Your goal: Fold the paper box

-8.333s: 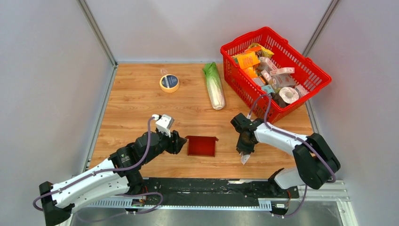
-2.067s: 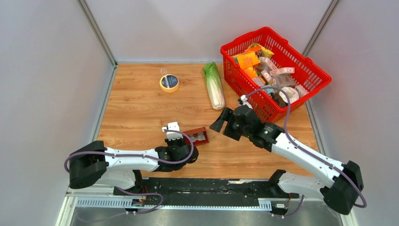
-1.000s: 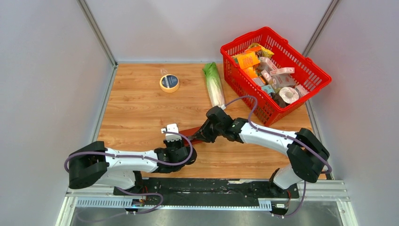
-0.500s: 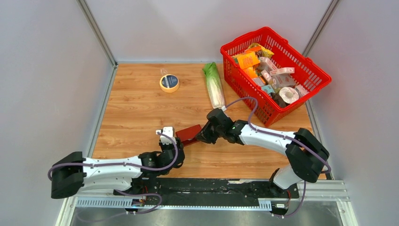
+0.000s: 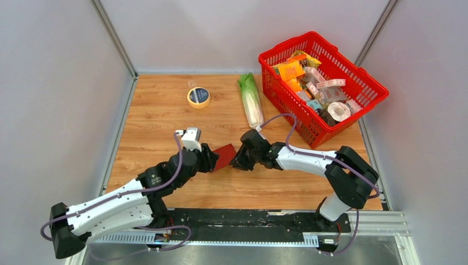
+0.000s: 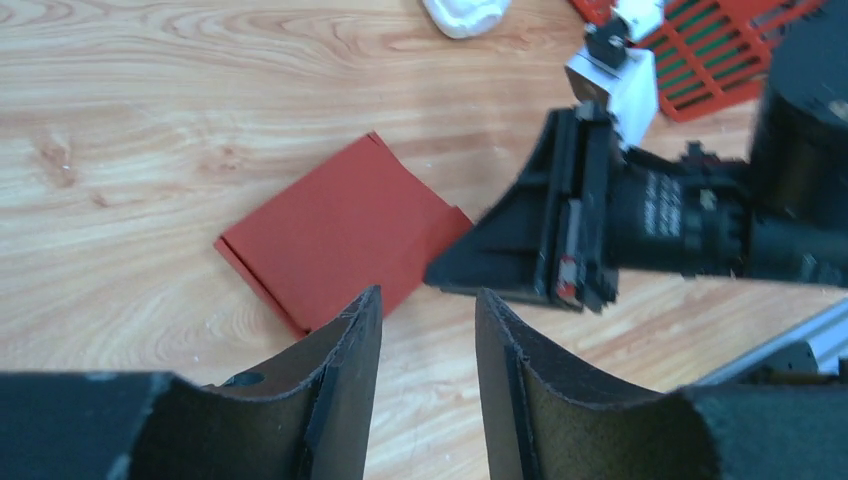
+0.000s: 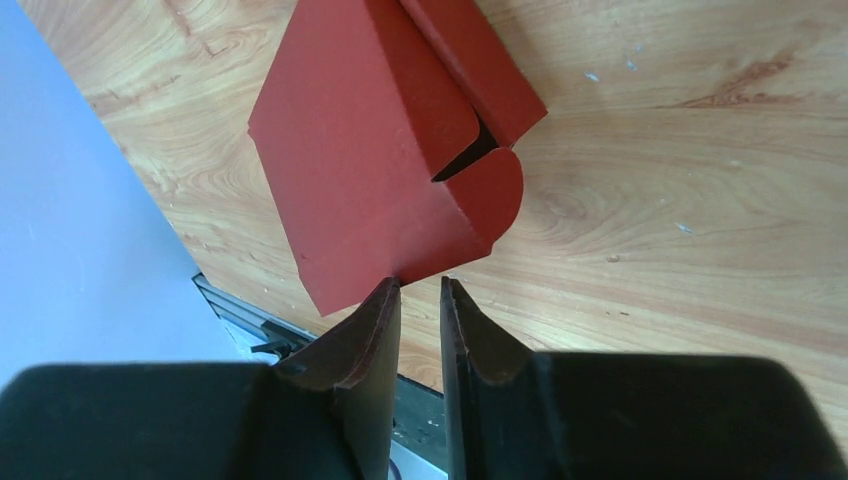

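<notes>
Right wrist view: red paper box [image 7: 370, 150] flat on table [image 7: 650, 200], near edge right at tips of right gripper [image 7: 420, 285], slit-narrow, gripping nothing. Ahead-left of left gripper [image 6: 425, 300], moderately parted, empty. Bare wood beyond far edge.

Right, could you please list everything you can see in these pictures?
Box: one, dark red, on the table between the two arms.
Tape roll: one, yellowish with a dark centre, far left.
Cabbage: one, green and white, far middle.
Basket: one, red mesh, far right corner.
Packets: many, mixed colours, inside the basket.
Table: one, wood grain.
Left arm: one, white and black, jaws apart, left of the box.
Right arm: one, white and black, jaws nearly closed at the box's right edge; whether they pinch it is unclear.
</notes>
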{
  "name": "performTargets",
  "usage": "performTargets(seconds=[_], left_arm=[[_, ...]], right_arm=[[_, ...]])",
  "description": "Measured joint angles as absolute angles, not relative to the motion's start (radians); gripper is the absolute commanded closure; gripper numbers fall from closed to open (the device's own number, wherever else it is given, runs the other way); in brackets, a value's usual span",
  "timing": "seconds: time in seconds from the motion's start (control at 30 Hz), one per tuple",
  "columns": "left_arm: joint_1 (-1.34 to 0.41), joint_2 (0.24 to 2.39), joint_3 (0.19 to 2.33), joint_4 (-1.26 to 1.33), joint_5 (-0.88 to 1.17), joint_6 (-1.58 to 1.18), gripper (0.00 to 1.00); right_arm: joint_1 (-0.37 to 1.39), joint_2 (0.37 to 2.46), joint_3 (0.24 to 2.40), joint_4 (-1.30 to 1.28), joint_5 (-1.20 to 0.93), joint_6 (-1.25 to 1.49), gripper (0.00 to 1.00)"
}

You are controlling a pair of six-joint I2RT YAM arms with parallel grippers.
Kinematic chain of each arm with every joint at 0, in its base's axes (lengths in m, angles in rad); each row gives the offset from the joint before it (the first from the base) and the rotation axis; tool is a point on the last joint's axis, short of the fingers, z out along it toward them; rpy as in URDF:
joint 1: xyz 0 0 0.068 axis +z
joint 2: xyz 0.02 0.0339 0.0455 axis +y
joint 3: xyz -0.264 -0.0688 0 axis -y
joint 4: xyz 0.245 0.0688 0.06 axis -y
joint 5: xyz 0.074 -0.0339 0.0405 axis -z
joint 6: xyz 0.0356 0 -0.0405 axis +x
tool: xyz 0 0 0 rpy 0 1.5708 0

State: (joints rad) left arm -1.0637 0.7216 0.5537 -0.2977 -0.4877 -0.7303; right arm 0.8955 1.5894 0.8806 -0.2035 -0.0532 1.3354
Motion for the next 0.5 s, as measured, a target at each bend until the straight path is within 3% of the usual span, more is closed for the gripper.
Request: performTargets(seconds=[0.3, 0.5], left_arm=[[-0.854, 1.021, 0.516, -0.100, -0.268, -0.700, 0.69], [-0.837, 1.150, 0.463, 0.026, -0.232, -0.706, 0.71]], right_arm=[[0.891, 1.590, 0.876, -0.176, -0.055, 1.238, 0.71], [0.876, 1.578, 0.869, -0.174, -0.092, 1.101, 0.54]])
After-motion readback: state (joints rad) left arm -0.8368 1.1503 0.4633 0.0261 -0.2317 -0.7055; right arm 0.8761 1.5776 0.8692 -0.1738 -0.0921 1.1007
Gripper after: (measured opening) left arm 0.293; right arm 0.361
